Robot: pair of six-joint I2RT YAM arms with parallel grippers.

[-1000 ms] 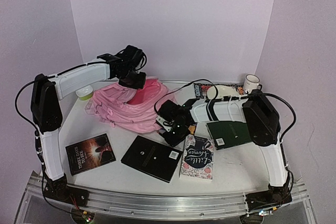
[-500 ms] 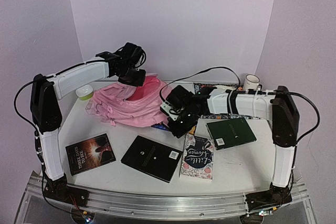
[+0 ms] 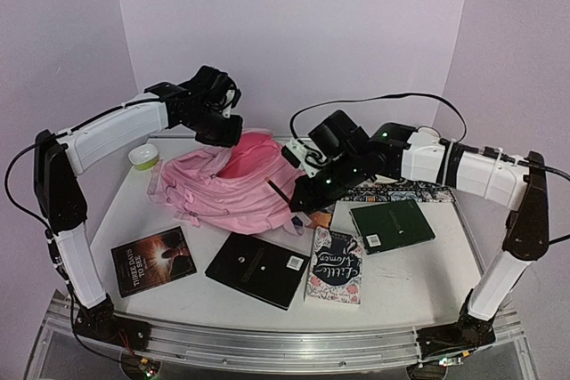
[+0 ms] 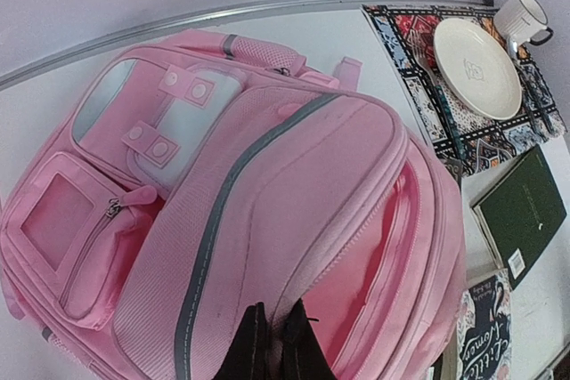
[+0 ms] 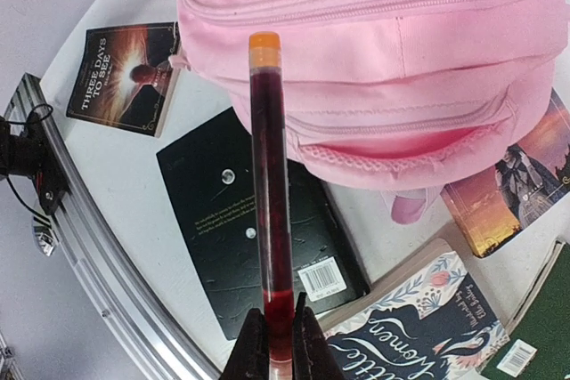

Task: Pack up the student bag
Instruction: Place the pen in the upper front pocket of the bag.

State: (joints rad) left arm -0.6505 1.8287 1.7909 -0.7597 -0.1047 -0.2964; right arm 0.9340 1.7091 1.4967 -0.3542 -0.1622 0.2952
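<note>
The student bag [image 3: 227, 189] is a big pink backpack lying on the table, its main compartment gaping toward the right. My left gripper [image 4: 274, 340] is shut on the rim of that opening and holds it up; from above the left gripper [image 3: 223, 131] sits over the bag's [image 4: 267, 175] back end. My right gripper [image 5: 278, 344] is shut on the base of a dark red pen [image 5: 267, 175] with an orange tip. The pen points out over the bag's [image 5: 383, 51] side. In the top view the right gripper [image 3: 307, 198] hovers just right of the bag.
Books lie in front: one with a dark cover and a glowing sun [image 3: 153, 260], a black one [image 3: 258, 267], "Little Women" [image 3: 336, 266], a green one [image 3: 392, 224]. Another book [image 5: 517, 180] pokes out from under the bag. A placemat with plate [image 4: 476, 67] and mug [image 4: 525, 15] is back right; a green bowl [image 3: 142, 157] back left.
My right arm has risen from the table and stretched out, carrying the pen up beside the bag's opening. My left gripper has lifted the bag's rim a little higher.
</note>
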